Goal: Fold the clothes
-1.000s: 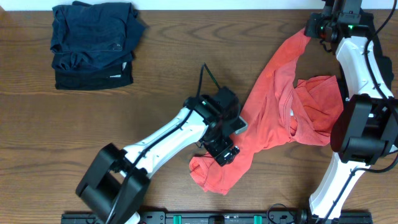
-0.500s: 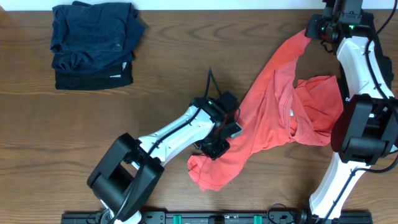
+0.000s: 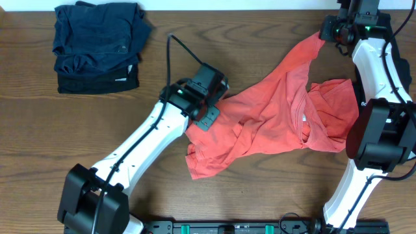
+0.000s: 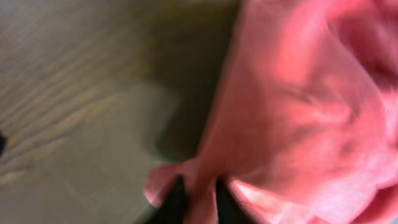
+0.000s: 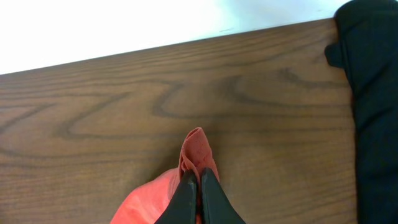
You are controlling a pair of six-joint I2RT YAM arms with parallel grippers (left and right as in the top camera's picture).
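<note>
- I have the left gripper (image 3: 207, 119) pinching the coral-red T-shirt (image 3: 276, 114) at its left edge, mid-table.
- The right gripper (image 3: 323, 34) clamps its far-right corner.
- The folded dark garments (image 3: 97, 49) sit far-left, with open tabletop (image 3: 58, 136) near-left.

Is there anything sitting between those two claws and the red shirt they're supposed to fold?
Nothing visible. The left claw pinches one edge of the red shirt, and the right claw pinches a far corner. The dark folded pile sits apart, well off to the left.
</note>
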